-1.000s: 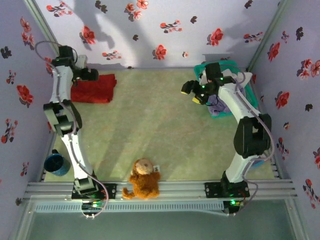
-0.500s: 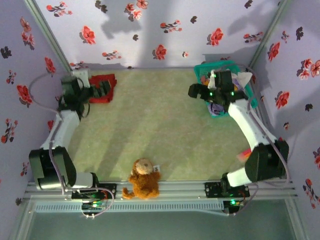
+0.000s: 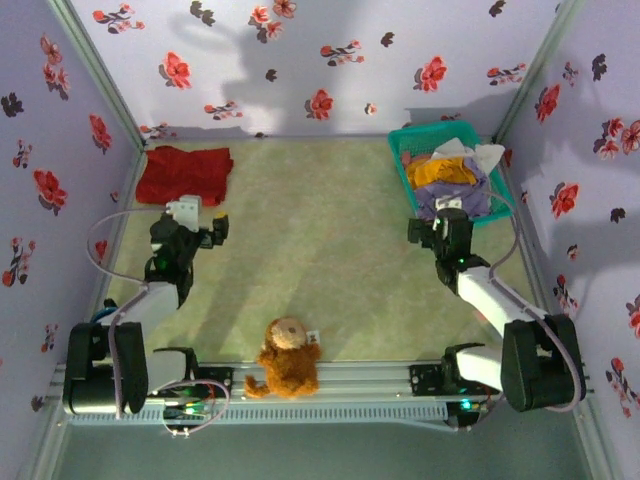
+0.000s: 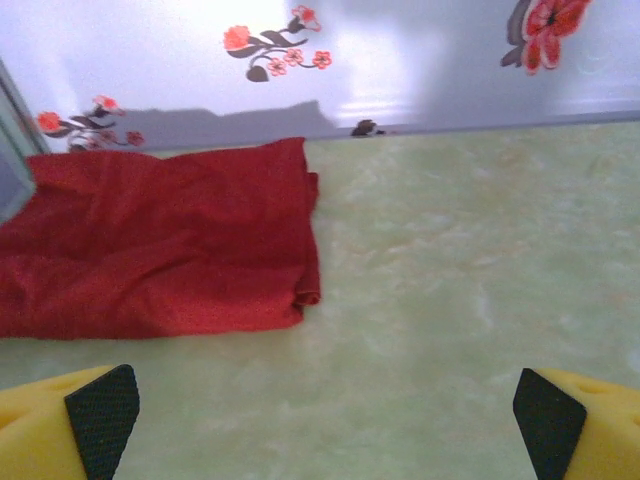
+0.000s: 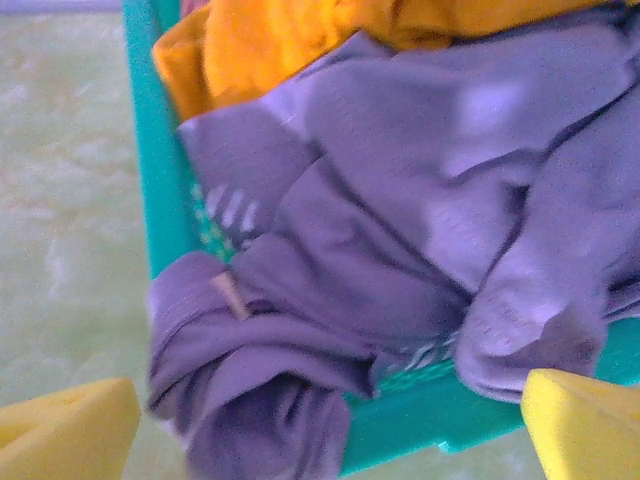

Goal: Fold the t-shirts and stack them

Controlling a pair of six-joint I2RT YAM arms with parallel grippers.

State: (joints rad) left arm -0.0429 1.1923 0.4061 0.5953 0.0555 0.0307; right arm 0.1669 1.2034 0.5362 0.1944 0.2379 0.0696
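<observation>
Both grippers stand wide open and hold nothing. The left gripper (image 4: 320,415) points across the green table surface (image 4: 470,250). The deep-red t-shirt (image 4: 160,245) lies ahead of it and to its left, apart from the fingers, by the flowered wall. Just ahead of the right gripper (image 5: 330,425), the lavender t-shirt (image 5: 400,200) spills over the near wall of the teal basket (image 5: 160,180). The mustard-orange t-shirt (image 5: 290,40) lies behind it in the same basket.

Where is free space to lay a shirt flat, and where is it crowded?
Bare: the mat in the middle, between the red t-shirt, the teal basket and the teddy toy. Crowded: the basket, heaped with shirts.
</observation>
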